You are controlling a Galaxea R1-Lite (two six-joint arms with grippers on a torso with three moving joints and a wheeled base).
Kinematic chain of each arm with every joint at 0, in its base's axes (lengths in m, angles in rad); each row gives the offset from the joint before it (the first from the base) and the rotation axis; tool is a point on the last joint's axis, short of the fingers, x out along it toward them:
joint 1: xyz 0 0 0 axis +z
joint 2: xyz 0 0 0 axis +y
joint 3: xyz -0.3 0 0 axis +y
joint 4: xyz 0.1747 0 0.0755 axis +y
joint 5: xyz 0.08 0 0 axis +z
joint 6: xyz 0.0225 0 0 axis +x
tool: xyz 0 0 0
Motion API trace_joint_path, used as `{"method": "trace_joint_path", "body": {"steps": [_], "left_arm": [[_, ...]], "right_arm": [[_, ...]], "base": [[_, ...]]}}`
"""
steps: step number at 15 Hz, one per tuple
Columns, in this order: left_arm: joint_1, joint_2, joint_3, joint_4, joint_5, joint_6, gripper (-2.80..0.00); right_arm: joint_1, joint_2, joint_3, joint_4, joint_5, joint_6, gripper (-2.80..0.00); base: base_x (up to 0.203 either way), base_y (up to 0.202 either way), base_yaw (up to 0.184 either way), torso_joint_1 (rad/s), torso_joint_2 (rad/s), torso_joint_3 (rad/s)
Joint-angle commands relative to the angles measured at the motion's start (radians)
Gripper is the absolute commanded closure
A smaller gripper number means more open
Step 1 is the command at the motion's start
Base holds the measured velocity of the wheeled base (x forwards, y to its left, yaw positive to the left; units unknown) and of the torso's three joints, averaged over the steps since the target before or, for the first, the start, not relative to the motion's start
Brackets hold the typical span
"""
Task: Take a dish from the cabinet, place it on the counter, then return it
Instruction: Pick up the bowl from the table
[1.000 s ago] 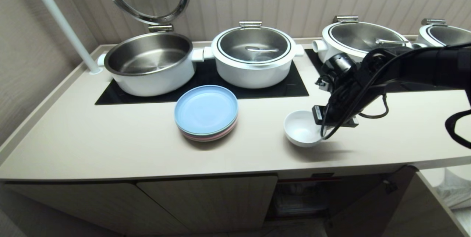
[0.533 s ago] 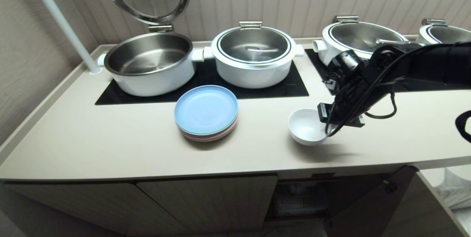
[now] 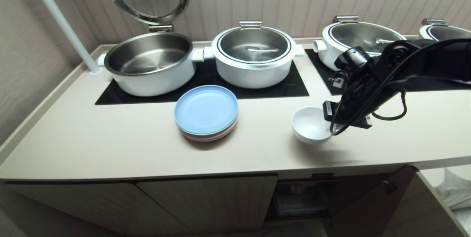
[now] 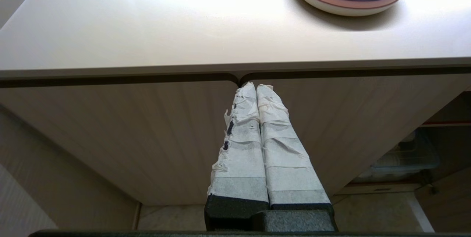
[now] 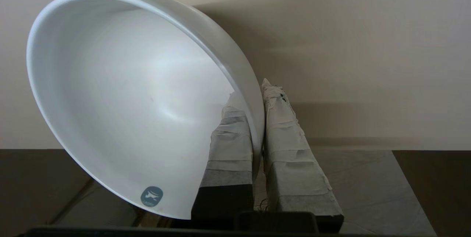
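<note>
While clamped on dish rim, right tool, blue logo sticker unreadable, left tool together

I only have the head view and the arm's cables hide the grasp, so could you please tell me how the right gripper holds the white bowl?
Observer: The right gripper pinches the dish by its rim, one of the fingers inside the wall and one outside.
Operator: Thank you. Is there any mark inside the bowl?
Observer: Yes, a small round blue sticker sits on the inner wall near the rim.
Operator: And where is the left gripper, which I cannot see at all?
Observer: The left gripper hangs shut in front of the cabinet doors, below the counter edge.
</note>
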Motion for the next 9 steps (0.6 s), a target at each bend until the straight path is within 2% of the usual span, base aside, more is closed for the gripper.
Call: {"method": "trace_joint_path", "body": {"steps": [1,9], "left_arm": [[0.0,0.0,0.0,0.0,0.0,0.0,0.0],[-0.001,0.0,0.0,0.0,0.0,0.0,0.0]], "right_arm": [[0.0,-0.027,0.02,0.002,0.0,0.008,0.0],[-0.001,-0.108,0.068,0.001,0.0,0.079,0.0]], "base": [[0.0,0.0,0.0,0.0,0.0,0.0],[0.0,0.0,0.0,0.0,0.0,0.0]]}}
